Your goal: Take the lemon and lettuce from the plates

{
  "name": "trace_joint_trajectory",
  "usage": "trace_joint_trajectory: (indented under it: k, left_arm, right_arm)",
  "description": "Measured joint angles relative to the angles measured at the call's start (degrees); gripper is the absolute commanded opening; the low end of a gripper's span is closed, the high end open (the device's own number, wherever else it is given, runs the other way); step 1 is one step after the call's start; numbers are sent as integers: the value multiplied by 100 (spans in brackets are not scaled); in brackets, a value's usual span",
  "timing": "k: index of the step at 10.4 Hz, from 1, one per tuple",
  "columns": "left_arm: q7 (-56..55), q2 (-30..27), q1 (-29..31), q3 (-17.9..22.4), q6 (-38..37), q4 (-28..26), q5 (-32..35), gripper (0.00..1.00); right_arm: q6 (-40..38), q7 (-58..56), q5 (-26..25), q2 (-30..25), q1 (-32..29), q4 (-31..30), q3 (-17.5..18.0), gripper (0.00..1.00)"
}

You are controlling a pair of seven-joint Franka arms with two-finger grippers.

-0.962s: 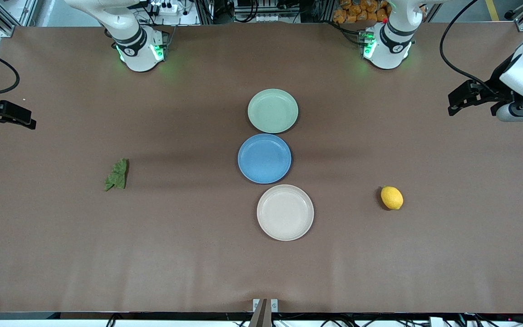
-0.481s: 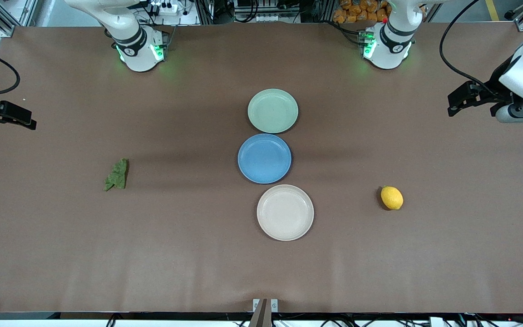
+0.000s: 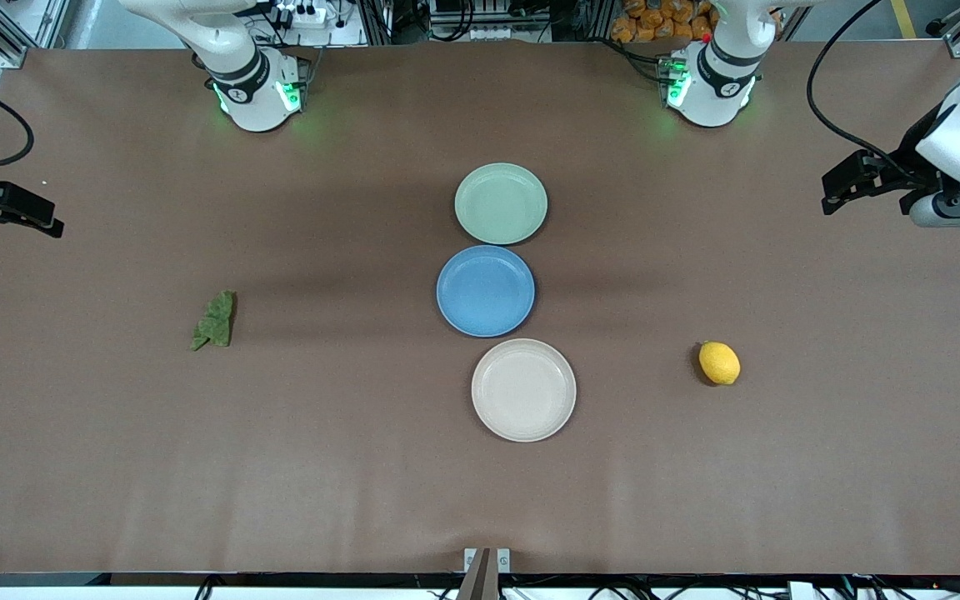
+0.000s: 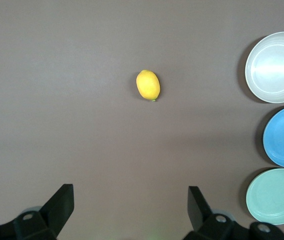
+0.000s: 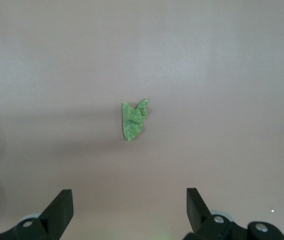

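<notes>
I have the brown surface (image 3: 197,467) filling nearly the whole front view, with three plates in a column at its centre: the pale green plate (image 3: 501,203) uppermost, the blue plate (image 3: 486,291) in the middle, the beige plate (image 3: 523,389) lowest. All three are bare. Neither task item is on a plate (so the task wording and what I see disagree).

The left pincer (image 3: 837,188) hangs at the right edge of the frame, over the surface toward its own arm's end. Its wrist view shows the fingers (image 4: 60,207) spread wide, holding nothing. The right pincer (image 3: 40,218) sits at the left edge, likewise spread in its wrist view, fingers (image 5: 61,209) empty.

The lemon (image 3: 719,363) lies on the surface at right of centre, level with the beige plate. I judge it firm, smooth and apt to roll; I would close across its narrow middle.

The lettuce (image 3: 214,320) lies left of centre. It looks limp, light and flat, so I would come straight down and pinch a raised wrinkle.
</notes>
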Motion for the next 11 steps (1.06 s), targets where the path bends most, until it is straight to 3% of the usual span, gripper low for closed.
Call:
trace_joint_trajectory:
  k: [6,7,9,11]
  left_arm:
    - [0,4,0,0,1,0,0,100]
    - [0,4,0,0,1,0,0,100]
    - [0,4,0,1,1,0,0,100]
    - [0,8,0,1,1,0,0,100]
  right_arm:
    - [44,0,4,-201,-49,-255,70,100]
    - [44,0,4,-202,-272,-246,299,100]
    - [44,1,4,-208,-1003,-239,1115,100]
    - [38,2,4,-215,-992,-237,1167,100]
